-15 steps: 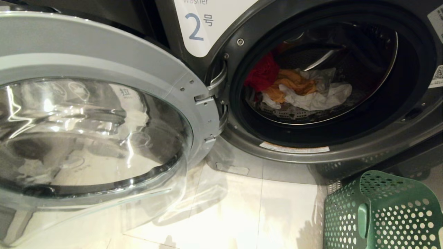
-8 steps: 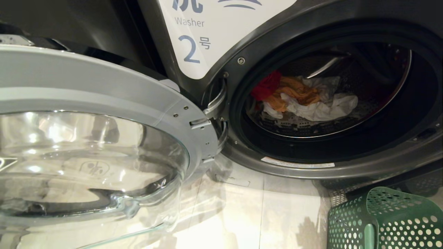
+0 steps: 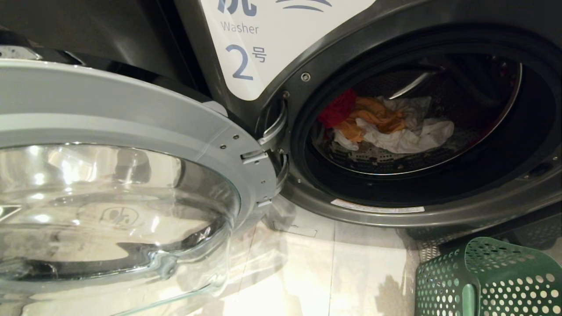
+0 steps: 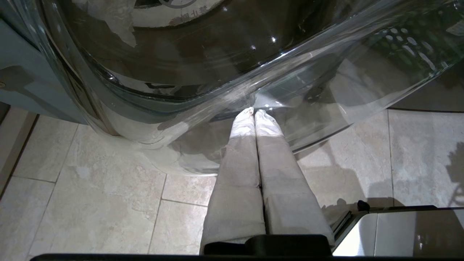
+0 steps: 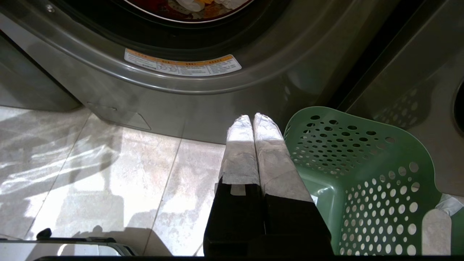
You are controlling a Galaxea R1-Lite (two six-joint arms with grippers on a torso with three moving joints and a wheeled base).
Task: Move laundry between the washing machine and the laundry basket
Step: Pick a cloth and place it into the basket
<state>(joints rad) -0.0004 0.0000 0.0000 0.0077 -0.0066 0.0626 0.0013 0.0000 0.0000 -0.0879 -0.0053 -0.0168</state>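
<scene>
The washing machine (image 3: 439, 210), dark grey with a white label (image 3: 263, 44) reading 2, fills most of the head view, its round drum opening on the right side of the picture and standing wide open. Its door (image 3: 131, 145), a chrome-ringed glass bowl hinged at the opening's left edge, is swung out toward the camera and covers the left half of that view. Below both lies a pale tiled floor (image 3: 329, 272). The laundry basket (image 3: 491, 281), green plastic with round holes all over, stands on the floor at the lower right, just in front of the machine's base and below the drum opening. The laundry sits inside the drum, heaped on its perforated bottom: a red garment (image 3: 338, 107) at the left of the heap, an orange one (image 3: 377, 116) touching it in the middle, and a white one (image 3: 412, 134) spread to the right and front. The left gripper (image 4: 253, 111) hangs low over the floor just beneath the curved glass of the open door, its padded fingers (image 4: 241, 145) pressed together on nothing. The right gripper (image 5: 252, 116) hovers just beside the basket's rim (the machine's yellow-edged warning sticker (image 5: 181, 65) lies beyond it), its fingers (image 5: 241, 145) likewise together and empty
</scene>
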